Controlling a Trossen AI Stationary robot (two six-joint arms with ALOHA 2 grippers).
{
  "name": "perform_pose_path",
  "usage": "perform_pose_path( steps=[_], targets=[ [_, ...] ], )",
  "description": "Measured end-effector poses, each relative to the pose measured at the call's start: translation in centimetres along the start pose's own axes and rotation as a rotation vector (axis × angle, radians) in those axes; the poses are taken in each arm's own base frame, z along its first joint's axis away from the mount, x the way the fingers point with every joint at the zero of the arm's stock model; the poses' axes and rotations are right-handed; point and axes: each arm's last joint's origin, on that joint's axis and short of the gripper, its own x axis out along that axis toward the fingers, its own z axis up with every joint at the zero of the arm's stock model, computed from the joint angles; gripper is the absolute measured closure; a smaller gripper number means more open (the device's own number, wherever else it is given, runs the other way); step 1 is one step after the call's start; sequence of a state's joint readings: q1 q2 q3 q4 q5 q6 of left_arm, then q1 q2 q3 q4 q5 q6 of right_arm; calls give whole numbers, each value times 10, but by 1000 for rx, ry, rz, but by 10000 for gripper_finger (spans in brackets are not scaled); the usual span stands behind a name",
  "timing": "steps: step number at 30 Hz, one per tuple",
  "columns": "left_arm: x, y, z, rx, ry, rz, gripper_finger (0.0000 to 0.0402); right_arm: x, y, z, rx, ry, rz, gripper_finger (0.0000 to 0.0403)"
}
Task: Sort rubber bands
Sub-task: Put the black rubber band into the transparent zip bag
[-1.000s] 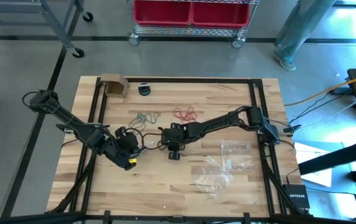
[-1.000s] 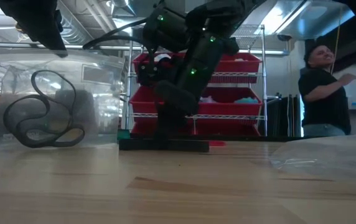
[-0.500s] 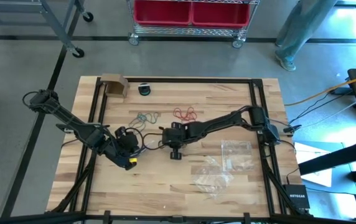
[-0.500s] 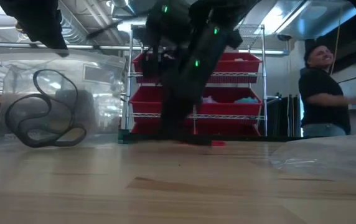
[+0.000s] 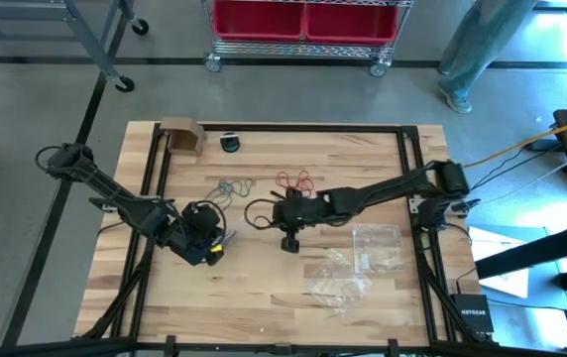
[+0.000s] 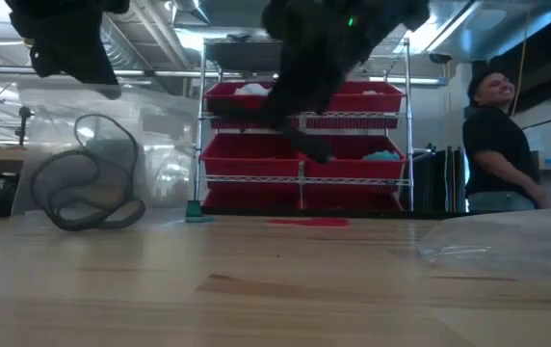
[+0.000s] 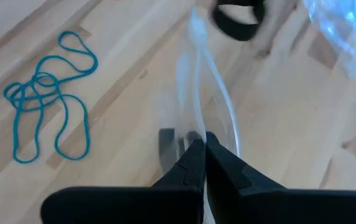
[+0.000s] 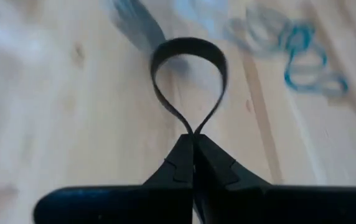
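Two arms work over the wooden table (image 5: 264,297).

Left gripper (image 7: 200,146): fingers pressed together on the edge of a clear plastic bag (image 7: 206,81), which stands up from the fingertips. From above, this gripper (image 5: 207,243) sits at the table's left-centre. At table height the bag (image 6: 92,145) hangs upright with black rubber bands (image 6: 88,188) coiled inside it; their number cannot be counted.

Right gripper (image 8: 193,146): fingers closed with no gap on one black rubber band (image 8: 189,74), whose free loop stands out beyond the fingertips. From above, the right gripper (image 5: 288,216) is near the table's middle, and a dark loop shows just to its left.

Rubber bands lying loose on the table, two clusters:
- One teal cluster (image 5: 232,187), left of centre toward the far edge. The left wrist camera shows it as several overlapping loops (image 7: 44,93); the exact count cannot be told.
- One red cluster (image 5: 295,181), just right of the teal one and apart from it.

Other items on the table:
- Two further clear bags (image 5: 358,260), flat, on the right half.
- One cardboard box (image 5: 181,135) at the far left corner.
- One small dark round object (image 5: 229,142) beside the box.

Beyond the table: one wire rack with red bins (image 6: 300,145), and one person (image 6: 497,145) standing to the right.
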State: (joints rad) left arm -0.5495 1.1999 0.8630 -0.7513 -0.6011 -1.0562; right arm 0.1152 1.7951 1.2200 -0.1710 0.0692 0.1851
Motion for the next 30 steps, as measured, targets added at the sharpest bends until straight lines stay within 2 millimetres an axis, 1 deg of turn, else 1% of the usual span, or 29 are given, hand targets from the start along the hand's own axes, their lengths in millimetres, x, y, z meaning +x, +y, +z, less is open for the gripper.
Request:
perform_pose_path(
  steps=[2, 4, 8, 11, 16, 19, 24, 28, 30],
  targets=[
    [2, 1, -1, -20, -24, 8, 402, -11, 4, 4, 17, -96, 25, 402],
    [4, -1, 0, -37, -49, -7, 402, -21, 7, 14, 25, -226, 48, 402],
    [5, -4, 3, -43, -84, -36, 401, -32, 14, 34, 20, -487, 120, 403],
    [5, -6, 5, -35, -129, -34, 402, -34, 16, 45, 21, -644, 167, 403],
    [4, -11, 9, -2, -162, -75, 401, -29, 18, 53, -21, -827, 185, 403],
    [3, -12, 10, 10, -168, -83, 402, -24, 20, 53, -44, -892, 249, 403],
    [3, -13, 10, 17, -173, -96, 402, -6, 23, 50, -78, -897, 321, 403],
    [3, -14, 11, 29, -175, -101, 402, 3, 26, 57, -105, -910, 351, 403],
    [3, -15, 11, 41, -176, -114, 402, 9, 25, 57, -144, -902, 354, 403]
  ],
)
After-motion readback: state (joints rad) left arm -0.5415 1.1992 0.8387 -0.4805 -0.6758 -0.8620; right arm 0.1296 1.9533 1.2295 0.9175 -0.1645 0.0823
